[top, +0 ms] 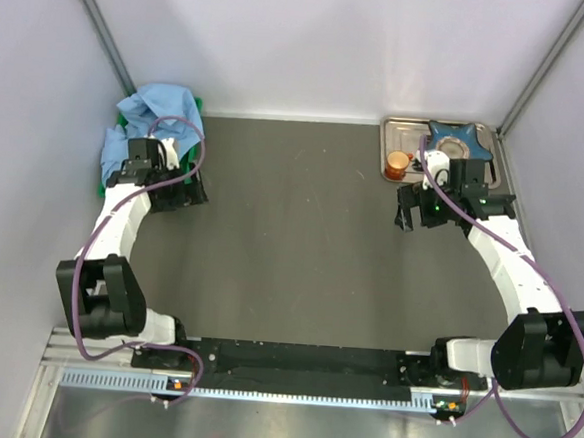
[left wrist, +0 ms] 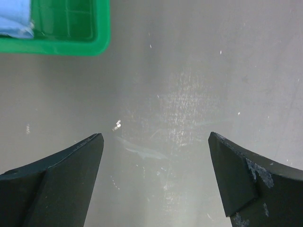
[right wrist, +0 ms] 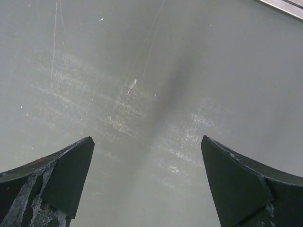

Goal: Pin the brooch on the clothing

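A dark grey table (top: 301,230) is sitting between pale walls. The clothing (top: 154,109) is lying bunched in a green bin (left wrist: 71,42) at the far left, just beyond the left gripper (left wrist: 156,137), whose jaws are standing spread over bare table. The right gripper (right wrist: 147,139), also spread, is hovering near the far-right metal tray (top: 390,131) holding an orange cup (top: 397,164) and a blue star dish (top: 456,142). The brooch is too small to pick out, though it may be lying in that dish.

The shirt (top: 152,104), crumpled in a green bin (top: 194,102) at the far left, is partly covered by the left arm (top: 122,217); collar and buttons cannot be made out. The brooch is too small to be found. The blue dish (top: 458,140), far right, is partly hidden by the right arm (top: 500,256).
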Controlling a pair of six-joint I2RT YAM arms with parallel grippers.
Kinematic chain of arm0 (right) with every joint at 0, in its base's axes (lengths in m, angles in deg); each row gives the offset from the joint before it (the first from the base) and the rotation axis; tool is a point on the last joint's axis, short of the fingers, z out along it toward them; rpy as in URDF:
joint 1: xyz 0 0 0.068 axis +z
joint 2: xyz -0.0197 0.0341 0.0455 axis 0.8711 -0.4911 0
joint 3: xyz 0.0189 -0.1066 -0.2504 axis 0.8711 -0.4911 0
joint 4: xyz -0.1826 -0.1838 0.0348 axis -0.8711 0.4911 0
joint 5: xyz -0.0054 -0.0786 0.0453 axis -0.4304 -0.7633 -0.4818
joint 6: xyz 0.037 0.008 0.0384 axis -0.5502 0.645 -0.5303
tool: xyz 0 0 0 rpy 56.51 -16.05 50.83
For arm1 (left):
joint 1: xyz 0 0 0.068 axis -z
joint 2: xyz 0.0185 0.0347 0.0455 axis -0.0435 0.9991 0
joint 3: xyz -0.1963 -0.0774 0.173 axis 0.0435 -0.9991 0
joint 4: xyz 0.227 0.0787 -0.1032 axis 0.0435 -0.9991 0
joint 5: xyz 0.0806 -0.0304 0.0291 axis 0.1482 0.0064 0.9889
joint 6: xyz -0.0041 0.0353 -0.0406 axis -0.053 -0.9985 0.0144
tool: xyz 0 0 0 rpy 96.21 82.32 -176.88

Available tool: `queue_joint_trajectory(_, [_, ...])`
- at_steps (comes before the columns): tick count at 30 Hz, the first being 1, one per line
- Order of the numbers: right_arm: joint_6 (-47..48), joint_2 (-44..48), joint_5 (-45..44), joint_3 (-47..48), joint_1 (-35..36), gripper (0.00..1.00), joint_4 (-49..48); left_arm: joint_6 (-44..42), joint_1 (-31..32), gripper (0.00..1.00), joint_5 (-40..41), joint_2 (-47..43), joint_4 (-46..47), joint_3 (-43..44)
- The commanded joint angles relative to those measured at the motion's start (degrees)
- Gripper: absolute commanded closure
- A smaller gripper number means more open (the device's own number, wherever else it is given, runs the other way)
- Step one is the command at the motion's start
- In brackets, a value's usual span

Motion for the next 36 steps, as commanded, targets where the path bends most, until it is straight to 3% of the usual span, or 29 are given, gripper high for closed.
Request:
queue_joint_trajectory(1, [-1.2, -0.2, 0.3, 4.2, 0.6, 0.01, -1.5, 2.1, -0.3, 0.01, 5.5, 1.5, 1.9, 8.0])
queue_joint_trajectory(5, [-0.3, -0.2, -0.1, 5.3, 0.6, 0.01, -2.0, -4.2, -0.6, 0.01, 12.2, 6.7, 0.3, 18.5])
queue_joint_trajectory(11, [-0.3, 0.0, 2.7, 4.2, 0.6, 0.01, -1.8, -8.8, -2.7, 0.01, 22.6, 22.2, -1.5, 36.8])
queue_joint_trajectory(15, [0.0, 0.0, 3.1, 3.5, 0.6, 0.01, -1.6, -8.6, -6.0, 0.01, 22.8, 31.6, 0.9, 45.7])
queue_joint_trajectory(22, [0.2, -1.8, 4.0, 4.2, 0.6, 0.01, -0.1, -9.4, -8.2, 0.01, 21.7, 43.5, 7.1, 51.1])
queue_joint_trajectory(31, [0.7, -2.5, 3.4, 4.9, 0.5, 0.01, 0.5, -11.2, -8.4, 0.02, 17.0, 55.8, 4.9, 57.3])
queue_joint_trajectory(34, [0.7, -2.4, 3.4, 5.0, 0.6, 0.01, 0.5, -10.8, -8.4, 0.06, 17.6, 57.8, 2.5, 59.3])
queue_joint_trajectory(36, [0.9, -2.3, 3.0, 5.0, 0.6, 0.01, 0.6, -11.6, -8.5, 0.21, 14.8, 57.9, 0.1, 60.3])
